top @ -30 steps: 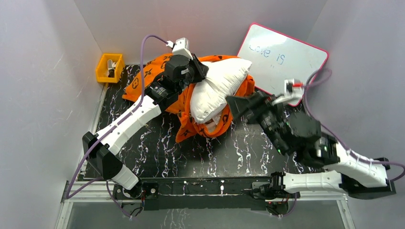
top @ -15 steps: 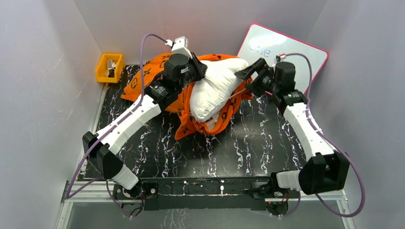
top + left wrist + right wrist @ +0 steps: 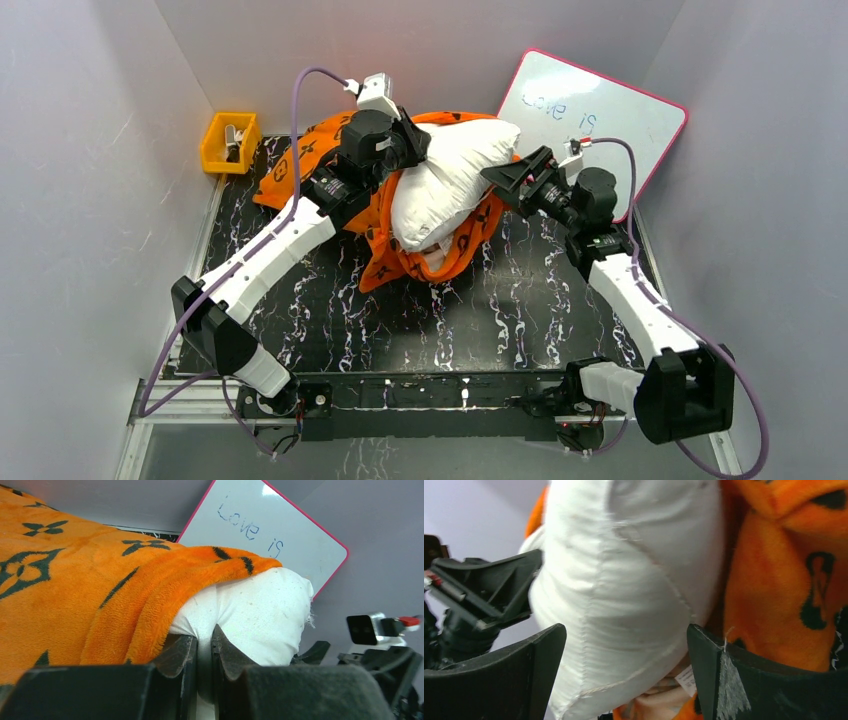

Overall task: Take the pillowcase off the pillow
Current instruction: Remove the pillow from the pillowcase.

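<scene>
Far across the table (image 3: 450, 320), I am watching my left gripper (image 3: 408, 148) pinching the white pillow (image 3: 445, 185), pillow sticking halfway out of the orange pillowcase (image 3: 300, 165), right gripper (image 3: 512, 176) gaping wide around its end, yellow bin (image 3: 212, 150) far left holding small pale bits.

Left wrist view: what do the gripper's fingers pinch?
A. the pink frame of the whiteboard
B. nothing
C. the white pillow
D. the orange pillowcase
C: the left gripper is nearly shut on a fold of the white pillow, while the orange pillowcase only lies beside and above the fingers.
</scene>
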Tool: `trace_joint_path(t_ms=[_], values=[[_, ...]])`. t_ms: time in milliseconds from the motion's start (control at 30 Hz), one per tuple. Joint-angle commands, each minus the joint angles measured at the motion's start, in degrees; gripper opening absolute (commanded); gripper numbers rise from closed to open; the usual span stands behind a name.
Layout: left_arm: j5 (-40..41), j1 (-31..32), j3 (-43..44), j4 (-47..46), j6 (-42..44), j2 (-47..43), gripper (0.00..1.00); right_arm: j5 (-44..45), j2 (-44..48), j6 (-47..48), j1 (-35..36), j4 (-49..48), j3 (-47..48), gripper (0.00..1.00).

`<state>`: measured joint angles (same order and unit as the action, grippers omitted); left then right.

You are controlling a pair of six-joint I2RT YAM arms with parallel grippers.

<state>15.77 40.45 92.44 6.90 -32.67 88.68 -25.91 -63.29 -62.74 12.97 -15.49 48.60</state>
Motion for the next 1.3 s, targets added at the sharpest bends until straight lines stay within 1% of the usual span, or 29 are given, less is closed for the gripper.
trace_joint_path(t_ms=[0, 100, 167, 300, 400, 533, 667, 733, 800, 933, 1033, 1167, 1267], values=[[-0.3, 0.1, 5.9, -10.3, -0.1, -4.3, 0.0, 0.6, -2.5, -1.9, -0.1, -10.1, -1.0, 0.98], [-1.1, 0.1, 7.0, -10.2, -0.3, -3.9, 0.0, 1.2, -3.8, -2.0, -0.1, -12.2, -0.8, 0.99], [-1.9, 0.1, 7.1, -10.3, -1.2, -3.7, 0.0, 2.1, -4.8, -2.4, 0.0, -15.2, -1.0, 0.99], [-5.1, 0.1, 5.9, -10.2, -4.0, -3.2, 0.0, 5.5, -7.7, -5.3, 1.2, -25.9, -1.7, 0.99], [-7.9, 0.1, 3.3, -9.8, -6.6, -2.7, 0.0, 8.4, -10.9, -7.0, 3.1, -33.1, 0.1, 0.98], [-9.5, 0.2, -2.0, -9.7, -9.2, -3.3, 0.0, 12.0, -14.1, -7.6, 7.0, -38.6, 3.9, 0.99], [-9.0, 0.5, -4.8, -8.1, -8.9, -3.0, 0.0, 14.8, -14.7, -7.9, 10.5, -43.1, 5.5, 0.99], [-8.8, 0.5, -4.6, -5.7, -7.9, -1.7, 0.0, 15.2, -14.2, -6.6, 12.4, -43.2, 6.4, 0.98], [-9.5, 0.6, -4.4, -3.8, -7.6, 0.3, 0.0, 14.9, -13.5, -4.9, 14.0, -40.5, 7.8, 0.98], [-12.0, 1.6, -4.1, -3.9, -6.8, 3.4, 0.0, 14.2, -13.2, -2.8, 16.2, -35.3, 9.9, 0.98], [-12.5, 2.8, -2.8, -2.9, -4.8, 5.7, 0.0, 13.1, -14.1, -2.4, 16.7, -32.6, 10.8, 0.98], [-13.0, 2.9, -4.1, -2.4, -3.6, 6.0, 0.0, 13.2, -13.5, -0.5, 17.1, -28.9, 10.4, 0.99], [-15.6, 2.9, -4.4, -2.5, -2.1, 6.6, 0.0, 12.6, -13.8, 1.4, 17.5, -23.9, 11.6, 0.99]])
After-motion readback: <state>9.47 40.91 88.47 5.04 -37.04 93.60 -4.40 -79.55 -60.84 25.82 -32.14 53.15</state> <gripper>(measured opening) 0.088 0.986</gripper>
